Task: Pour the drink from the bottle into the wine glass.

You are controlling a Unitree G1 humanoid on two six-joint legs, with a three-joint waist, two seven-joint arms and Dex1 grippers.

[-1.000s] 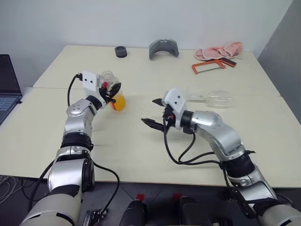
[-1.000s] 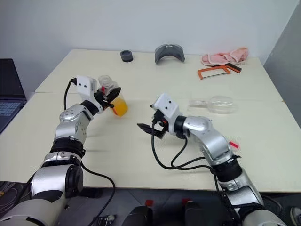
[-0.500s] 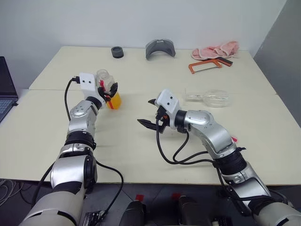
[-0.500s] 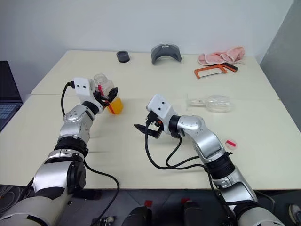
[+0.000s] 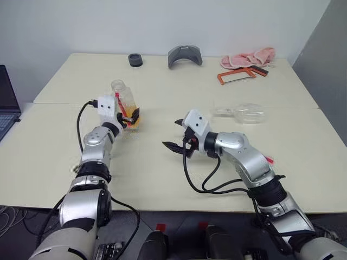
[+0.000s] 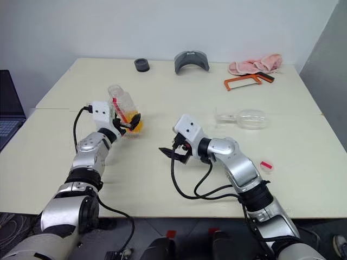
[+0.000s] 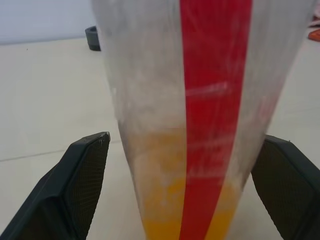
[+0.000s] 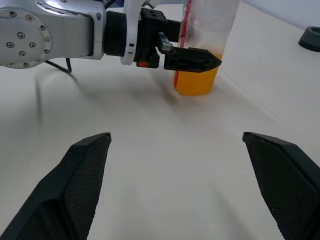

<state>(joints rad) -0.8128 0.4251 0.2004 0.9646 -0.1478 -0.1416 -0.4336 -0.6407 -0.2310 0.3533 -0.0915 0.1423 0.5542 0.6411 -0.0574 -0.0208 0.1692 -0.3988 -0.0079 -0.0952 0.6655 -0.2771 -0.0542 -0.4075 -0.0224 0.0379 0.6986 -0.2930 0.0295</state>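
Seemingly capless bottle (image 5: pixel 126 103) between left hand's (image 5: pixel 132 117) fingers.

bottle (image 8: pixel 205 47): stands on the table (image 8: pixel 165 165), orange drink (image 8: pixel 196 82) at the bottom
left gripper (image 8: pixel 192 58): fingers wide, around the bottle
right gripper (image 8: pixel 175 185): fingers wide apart

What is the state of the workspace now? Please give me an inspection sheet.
Surface: beige table, two tops joined.
Job's things: bottle upright, drink low inside; glass lying on its side, apart from the bottle.
Clutter: cloth, saw, grey piece and black ring at the far edge; small red piece by the right arm.
End effectors: left open around bottle; right open, empty.
Cables: black cables looping from the arms.
Surroundings: laptop at left; white wall.
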